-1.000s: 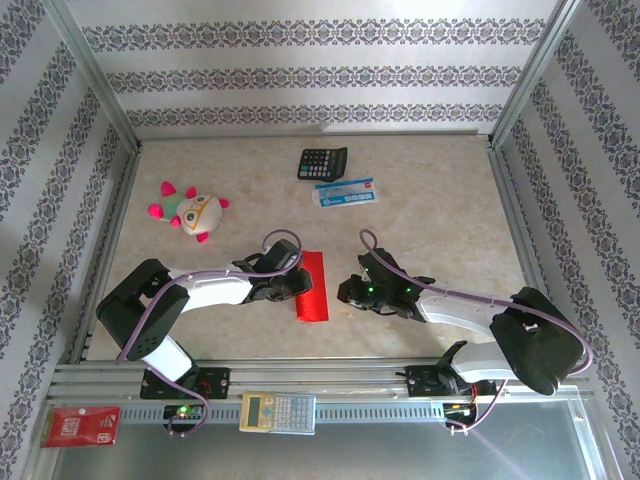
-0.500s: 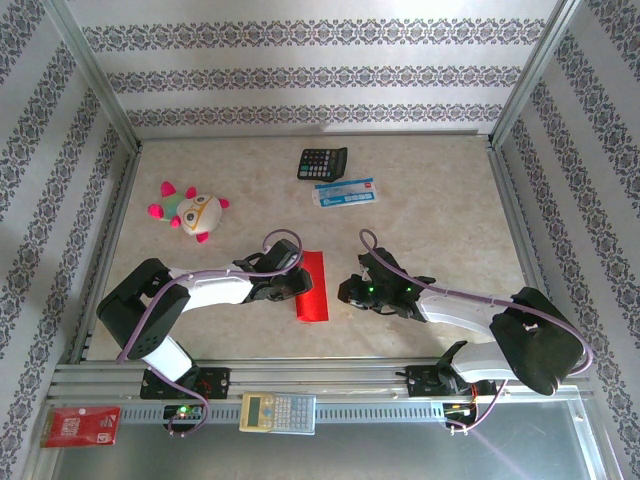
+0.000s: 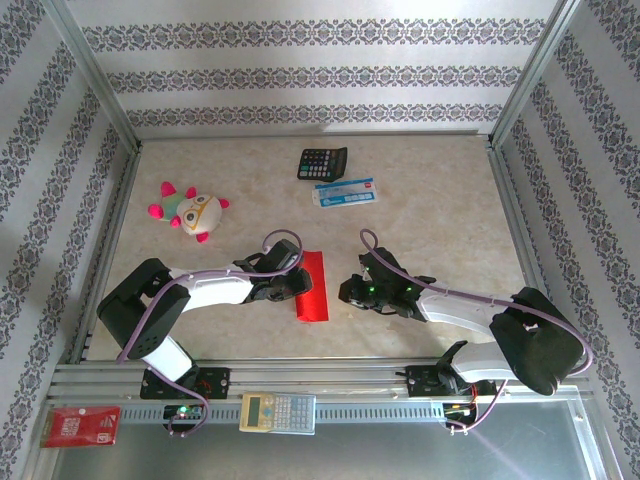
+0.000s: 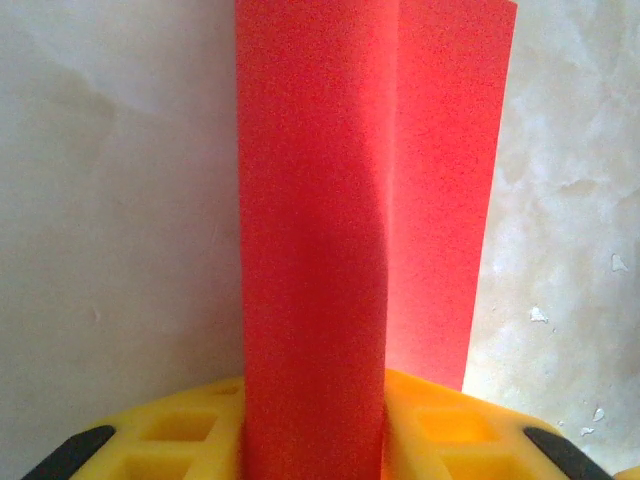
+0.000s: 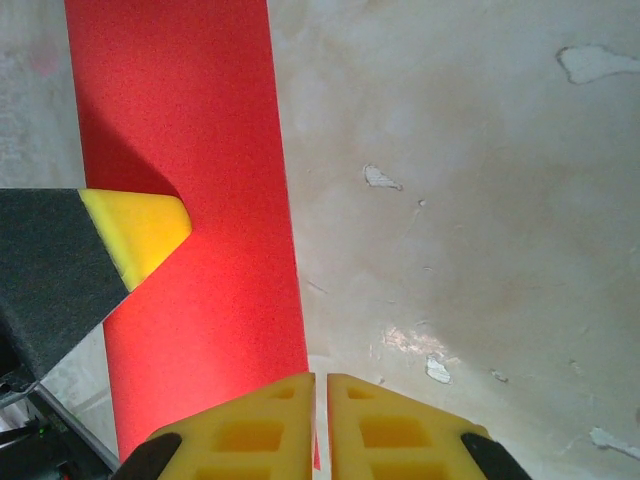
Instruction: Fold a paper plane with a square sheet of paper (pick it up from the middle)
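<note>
Left tool sits part open over the square sheet of paper. A raised red layer stands in the gap between its jaws; can't tell if it has any real bite on it. One of its fingertips rests on top of the sheet. Right tool is closed and holding nothing, tips right at the sheet's right-hand long edge.

Sheet lies on the worktop toward the near edge, roughly mid-width, between the two tools. It reads as a narrow doubled strip, not a flat square. I'd put us at the first lengthwise fold: centre crease made or being set, nose corners not yet turned. Early in the job.

Next move, my guess: flatten that loose layer and burnish the crease, one tool pinning while the other runs along it. Needs light downward pressure, since thin paper will skid or buckle if shoved sideways.

Surroundings:
- Black calculator and blue-white packet are out by the far edge.
- Plush toy is toward the left edge, well apart from the sheet like the other two.
- Pale calculator and red printed packet sit on the rail in front of the worktop.

Nothing blocks the fold. Only crowding is the two tools working close together at the sheet.
</note>
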